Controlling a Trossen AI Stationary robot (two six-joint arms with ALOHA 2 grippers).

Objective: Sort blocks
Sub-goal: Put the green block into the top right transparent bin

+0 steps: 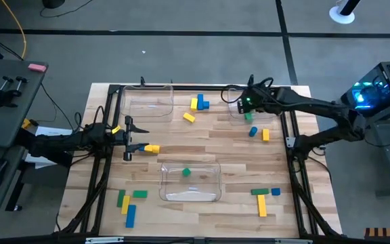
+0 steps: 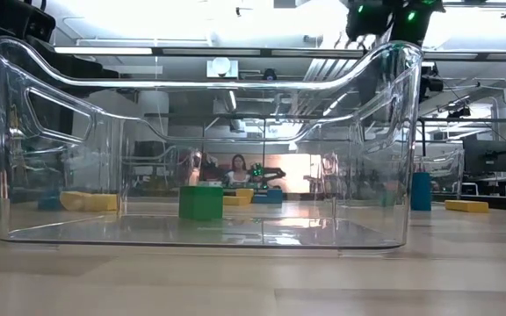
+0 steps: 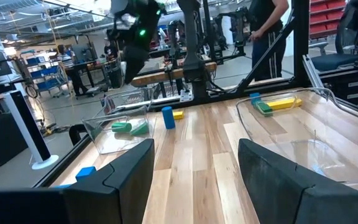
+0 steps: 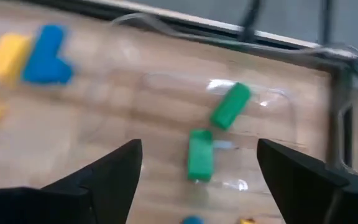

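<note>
Clear plastic makes much of the high view hard to read: three bins sit on the wooden table (image 1: 202, 146), and the far right bin (image 1: 249, 108) is half covered by the right gripper (image 1: 244, 103), which hangs over it. One green block (image 1: 248, 116) shows just past the gripper. A small green block (image 1: 186, 172) lies in the near bin (image 1: 190, 183); the far left bin (image 1: 147, 102) looks bare. The left gripper (image 1: 128, 139) is raised at the left side, and a yellow block (image 1: 152, 148) lies just beside one fingertip; whether they touch I cannot tell. Other yellow, blue and green blocks lie loose in four clusters.

Across the low view the near bin's wall (image 2: 68, 132) fills almost everything, with the green cube (image 2: 201, 202) inside; blocks behind it are blurred by the plastic. Parts of both arms show at the top edge.

Past the left wrist's fingers (image 3: 123, 177), spread wide apart with nothing between them, a green block (image 3: 129, 127) lies in the far bin and a blue block (image 3: 168, 117) stands upright on the table.

From the right wrist, both fingers (image 4: 114, 174) stand wide apart and empty above two green blocks (image 4: 230, 105) in the bin, all smeared by motion.
</note>
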